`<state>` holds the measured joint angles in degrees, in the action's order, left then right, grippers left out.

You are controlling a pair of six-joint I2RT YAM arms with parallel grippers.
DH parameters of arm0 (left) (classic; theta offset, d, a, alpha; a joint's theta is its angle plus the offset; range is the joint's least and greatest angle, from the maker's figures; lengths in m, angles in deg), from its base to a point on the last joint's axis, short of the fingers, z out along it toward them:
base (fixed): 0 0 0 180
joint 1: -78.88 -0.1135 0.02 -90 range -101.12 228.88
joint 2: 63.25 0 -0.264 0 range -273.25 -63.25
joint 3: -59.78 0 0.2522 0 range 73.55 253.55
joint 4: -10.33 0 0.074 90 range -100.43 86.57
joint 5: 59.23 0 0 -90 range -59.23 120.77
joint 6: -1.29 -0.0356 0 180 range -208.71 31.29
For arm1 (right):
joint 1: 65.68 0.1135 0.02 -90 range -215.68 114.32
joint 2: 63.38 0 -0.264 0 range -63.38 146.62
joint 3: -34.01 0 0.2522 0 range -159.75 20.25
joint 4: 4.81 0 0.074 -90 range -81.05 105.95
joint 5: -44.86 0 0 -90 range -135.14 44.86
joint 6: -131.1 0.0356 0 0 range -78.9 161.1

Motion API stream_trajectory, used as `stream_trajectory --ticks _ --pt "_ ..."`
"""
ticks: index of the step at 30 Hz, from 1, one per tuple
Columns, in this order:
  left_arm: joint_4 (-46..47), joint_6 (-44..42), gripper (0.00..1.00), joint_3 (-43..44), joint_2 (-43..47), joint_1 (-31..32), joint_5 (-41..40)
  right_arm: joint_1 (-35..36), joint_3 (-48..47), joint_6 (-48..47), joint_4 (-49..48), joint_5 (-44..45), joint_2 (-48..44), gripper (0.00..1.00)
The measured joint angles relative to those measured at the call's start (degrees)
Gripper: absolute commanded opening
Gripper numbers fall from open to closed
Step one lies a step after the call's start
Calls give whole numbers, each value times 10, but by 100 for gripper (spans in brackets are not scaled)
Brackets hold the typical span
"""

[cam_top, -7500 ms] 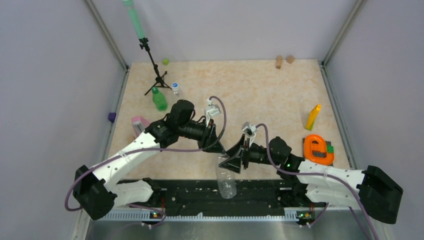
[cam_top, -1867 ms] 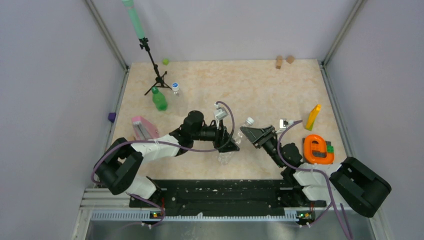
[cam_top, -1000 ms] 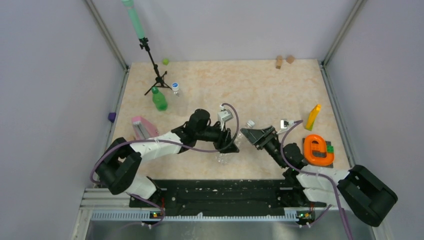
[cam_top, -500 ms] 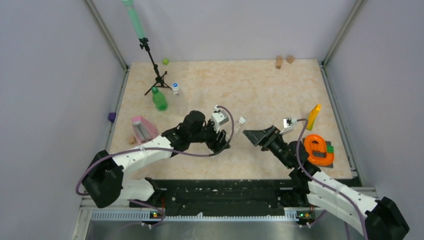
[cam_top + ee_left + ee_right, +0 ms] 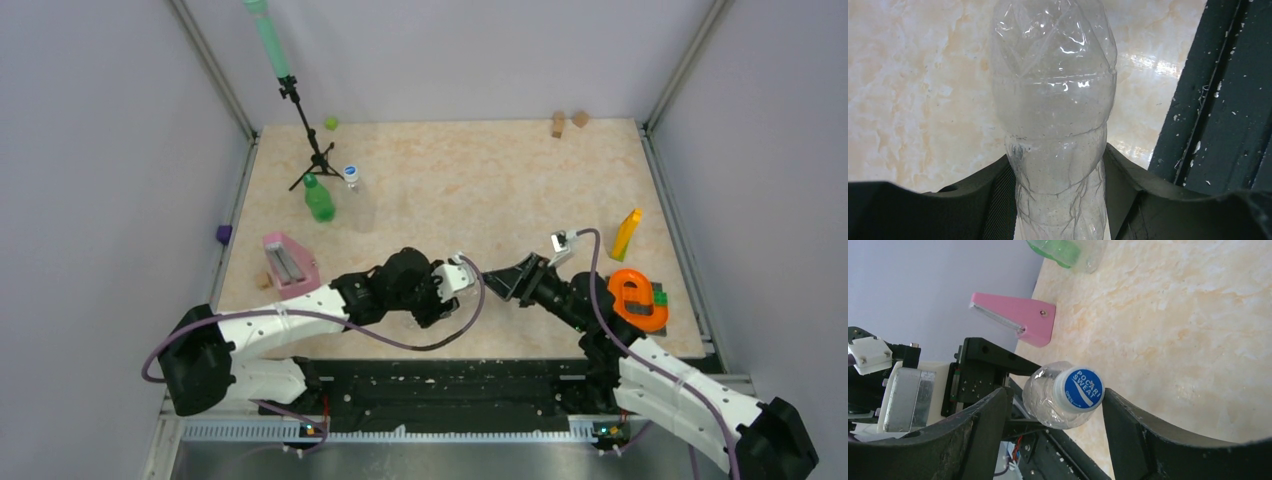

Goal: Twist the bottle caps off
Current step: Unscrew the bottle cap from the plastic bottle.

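A clear bottle (image 5: 1055, 100) is clamped at its waist between the fingers of my left gripper (image 5: 1058, 200), which is shut on it. In the top view the left gripper (image 5: 435, 302) hangs low over the table's near edge. The bottle's blue cap (image 5: 1080, 387) faces the right wrist camera. My right gripper (image 5: 1063, 440) is open around that cap. The cap sits against the right-hand finger (image 5: 1148, 440), with a gap on the other side. From above, the right gripper (image 5: 500, 280) meets the left one nose to nose. A green bottle (image 5: 318, 200) and a second clear bottle (image 5: 357, 200) with a blue cap (image 5: 350, 172) stand at the back left.
A pink wedge (image 5: 285, 262) lies behind the left arm. A black tripod (image 5: 310, 150) stands behind the bottles. A yellow block (image 5: 626, 234) and an orange ring-shaped thing (image 5: 636, 298) are at the right. The black rail (image 5: 1218, 100) runs just beyond the held bottle.
The left arm has carried the clear bottle down towards the near edge. The right gripper followed it and now has the cap between its open fingers.
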<state>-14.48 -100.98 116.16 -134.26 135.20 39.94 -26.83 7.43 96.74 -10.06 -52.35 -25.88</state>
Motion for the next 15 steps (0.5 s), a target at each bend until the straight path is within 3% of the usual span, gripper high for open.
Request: stream_trajectory --ticks 5,15 --pt "-2 -10 0 -1 7 0 -25 0 -1 -8 19 -11 0 49" --pt "0 -22 0 -9 19 1 -26 0 0 -2 25 5 -5 57"
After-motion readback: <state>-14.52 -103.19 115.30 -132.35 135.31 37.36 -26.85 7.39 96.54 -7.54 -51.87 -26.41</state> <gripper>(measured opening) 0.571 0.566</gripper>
